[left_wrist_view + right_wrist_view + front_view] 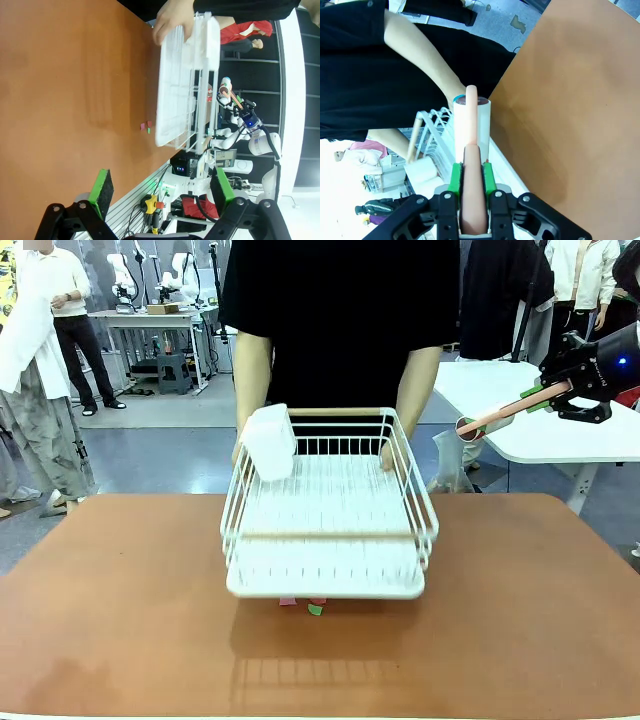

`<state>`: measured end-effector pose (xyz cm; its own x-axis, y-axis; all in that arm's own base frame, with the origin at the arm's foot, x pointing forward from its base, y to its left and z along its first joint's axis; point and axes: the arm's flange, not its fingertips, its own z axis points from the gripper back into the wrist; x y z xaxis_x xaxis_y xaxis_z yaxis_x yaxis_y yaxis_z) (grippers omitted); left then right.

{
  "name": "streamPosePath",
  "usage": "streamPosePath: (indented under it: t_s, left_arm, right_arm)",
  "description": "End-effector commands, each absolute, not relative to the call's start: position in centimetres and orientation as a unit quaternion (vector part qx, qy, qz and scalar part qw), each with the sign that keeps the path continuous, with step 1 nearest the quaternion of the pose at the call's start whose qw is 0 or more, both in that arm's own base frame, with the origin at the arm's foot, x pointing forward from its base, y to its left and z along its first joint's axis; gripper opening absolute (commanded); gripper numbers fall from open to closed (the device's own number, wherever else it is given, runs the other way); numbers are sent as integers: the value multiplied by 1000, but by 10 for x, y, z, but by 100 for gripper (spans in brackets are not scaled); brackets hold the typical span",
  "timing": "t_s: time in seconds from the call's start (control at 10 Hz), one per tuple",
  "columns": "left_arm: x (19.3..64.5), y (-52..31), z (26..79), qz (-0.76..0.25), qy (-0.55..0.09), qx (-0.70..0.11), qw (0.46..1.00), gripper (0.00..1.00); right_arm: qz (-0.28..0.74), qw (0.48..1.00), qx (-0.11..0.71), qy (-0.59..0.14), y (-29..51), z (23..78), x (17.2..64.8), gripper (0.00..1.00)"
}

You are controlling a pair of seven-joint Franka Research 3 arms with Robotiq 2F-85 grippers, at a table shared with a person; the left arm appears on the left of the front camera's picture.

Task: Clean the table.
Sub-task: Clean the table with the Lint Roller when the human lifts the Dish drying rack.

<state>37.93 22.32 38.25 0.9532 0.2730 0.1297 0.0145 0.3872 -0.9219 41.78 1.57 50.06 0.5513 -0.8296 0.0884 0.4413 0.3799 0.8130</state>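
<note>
Right gripper (471,174) is clamped on the pink handle of a lint roller (471,122), held up in the air at far right. Left gripper (162,189) is open, nothing between the pads, with the table (120,610) ahead of it. Person (340,320) holds a white wire rack (330,540) tilted above mid-table. Small pink and green scraps (306,605) lie on the table under it.

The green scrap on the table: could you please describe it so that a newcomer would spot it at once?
Start at the reddish-brown table, then find the white wire rack that the person holds over its middle. On the tabletop just below the rack's near edge lie tiny scraps; the green scrap is the only green one, beside pink scraps.
</note>
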Motion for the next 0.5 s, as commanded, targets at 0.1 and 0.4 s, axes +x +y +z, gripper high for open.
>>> streamPosePath:
  t_s: [0.1,0.4]
  left_arm:
    - [378,225,385,79,-137,-544,824,100]
    - [378,225,385,79,-137,-544,824,100]
  right_arm:
    - [-402,791,386,-252,16,501,418,0]
    - [-402,791,386,-252,16,501,418,0]
